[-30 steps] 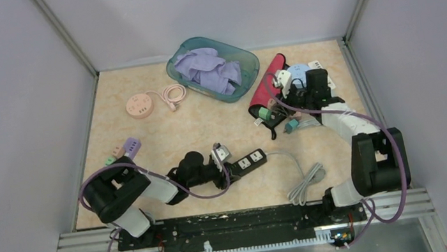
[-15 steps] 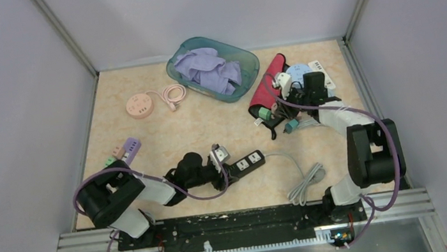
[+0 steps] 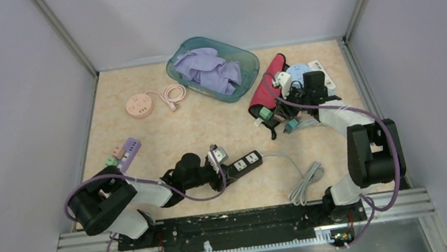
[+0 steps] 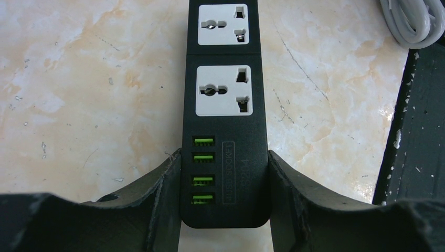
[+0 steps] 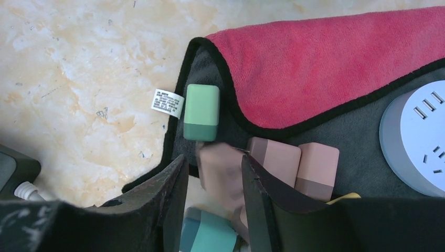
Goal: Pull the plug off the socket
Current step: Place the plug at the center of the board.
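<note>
Power strip dragged slightly left, left fingers clamping its sides, right fingers around blurred pink plug, grip unclear

Blurred pink plug inside the right claw; pale-blue socket partly off-frame
</note>
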You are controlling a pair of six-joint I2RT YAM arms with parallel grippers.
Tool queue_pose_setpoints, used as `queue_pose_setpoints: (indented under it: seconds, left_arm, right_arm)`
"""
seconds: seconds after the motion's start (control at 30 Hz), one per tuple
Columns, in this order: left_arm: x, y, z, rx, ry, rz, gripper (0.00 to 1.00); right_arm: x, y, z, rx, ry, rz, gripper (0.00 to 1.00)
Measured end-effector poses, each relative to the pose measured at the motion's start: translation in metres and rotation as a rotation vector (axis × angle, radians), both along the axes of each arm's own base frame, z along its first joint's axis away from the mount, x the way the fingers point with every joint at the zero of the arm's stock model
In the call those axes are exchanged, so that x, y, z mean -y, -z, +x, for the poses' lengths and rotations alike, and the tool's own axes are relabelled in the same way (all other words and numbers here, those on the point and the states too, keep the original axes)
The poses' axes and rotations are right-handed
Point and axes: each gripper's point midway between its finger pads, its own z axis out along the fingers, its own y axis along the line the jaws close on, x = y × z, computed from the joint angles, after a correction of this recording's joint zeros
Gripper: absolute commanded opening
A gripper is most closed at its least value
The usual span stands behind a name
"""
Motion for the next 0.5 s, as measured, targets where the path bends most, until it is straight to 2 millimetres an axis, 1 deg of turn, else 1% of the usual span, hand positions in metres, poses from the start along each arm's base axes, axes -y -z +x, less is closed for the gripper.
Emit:
queue_pose_setpoints:
  seconds: [0.17,0.5]
  left_arm:
    - [-0.0031,-0.0015,0.0003,0.001,-0.012,0.007,0.00]
    - [-0.0082,-0.0098,0.0049,0.002,-0.054,0.002,0.00]
  right_arm:
    - [-0.0007,-0.0024,0.0011,0.004,-0.003,0.003,0.53]
    - [-0.0045,-0.0070,0.0005,0.011,-0.021,0.021,0.54]
